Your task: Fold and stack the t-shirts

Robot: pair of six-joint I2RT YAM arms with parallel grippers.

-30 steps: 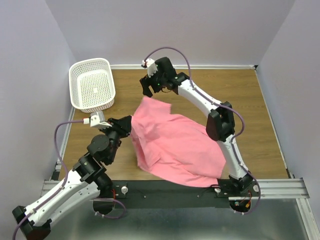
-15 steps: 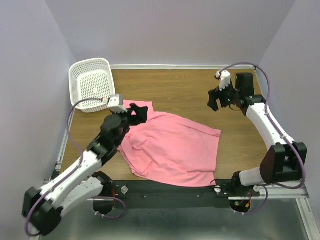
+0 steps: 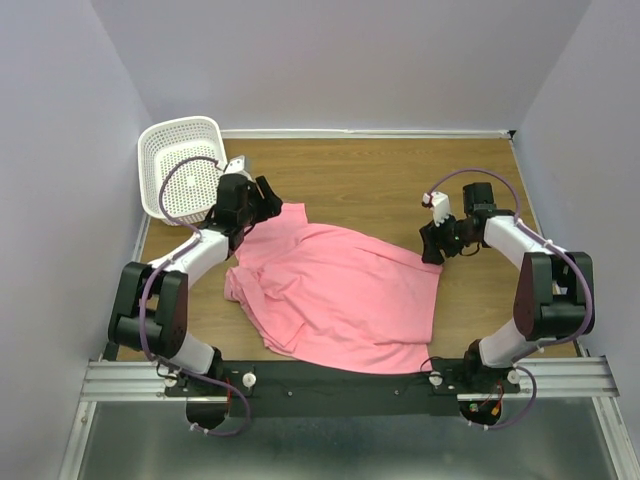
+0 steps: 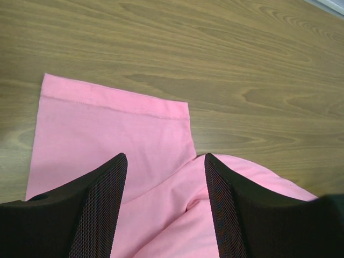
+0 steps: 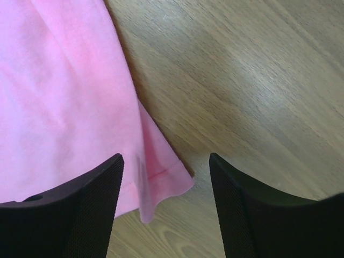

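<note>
Fabric of the plain salmon-pink short-sleeved cotton t-shirt (image 3: 345, 295) lay spread but rumpled across the middle of the brown wood-grain table (image 3: 380, 180), with its near edge reaching the dark rail at the front. One sleeve (image 4: 107, 129) lay flat on the wood at the far left, its stitched hem showing. The left gripper (image 4: 164, 161) hung just above the place where that sleeve met the body, jaws apart and holding nothing. On the opposite side, the right gripper (image 5: 166, 158) stood over the hem corner (image 5: 161, 180), also spread and empty, and the corner curled up a little there. The white perforated plastic basket (image 3: 180, 125) sat in the far left corner, near the left arm and apart from the shirt.

Judging from this, either pinch could catch only the top layer, or slide off the soft cloth. The bunched left side might then drag into a crooked fold. An uneven pull from the two arms would skew the shirt.
</note>
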